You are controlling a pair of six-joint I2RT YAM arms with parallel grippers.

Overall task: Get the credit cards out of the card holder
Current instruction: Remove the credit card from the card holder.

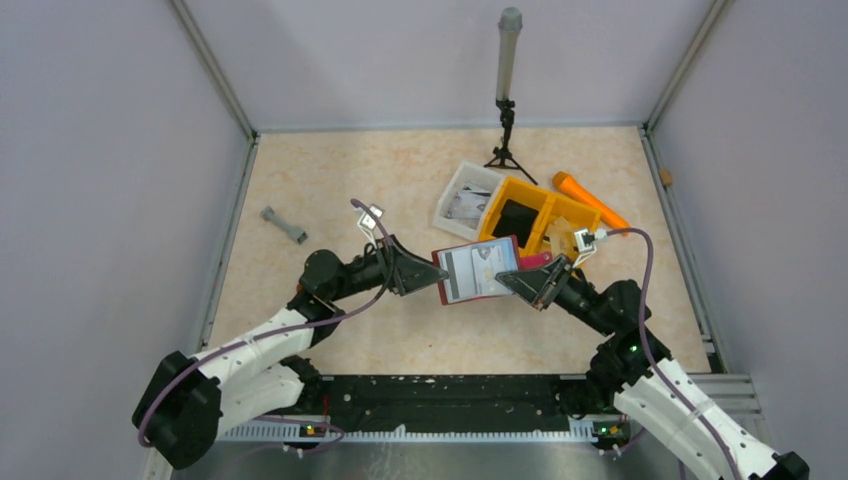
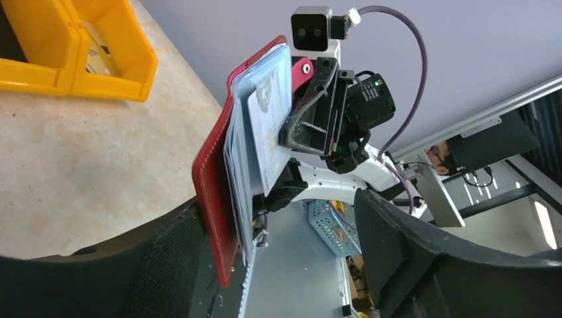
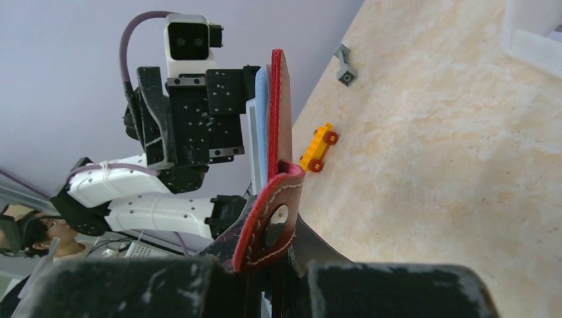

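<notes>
The card holder (image 2: 213, 199) hung above the middle of the surface (image 1: 330, 180), opened out between the two arms with its inner face turned up. The right pincer (image 1: 515, 280) was clamped shut on the holder's right edge, next to the snap tab (image 3: 273, 225). The credit cards (image 1: 478, 270) sat in the holder with their pale faces showing, and one stuck out past the others toward the right. The left pincer (image 1: 430, 272) stood wide open and gripped nothing. The holder's left edge lay between its fingers, close to one of them. Just beyond, to the far right, a yellow-orange bin (image 1: 530, 215) rested against a white tray (image 1: 462, 200). A small grey piece (image 1: 283, 225) lay well apart on the left.
</notes>
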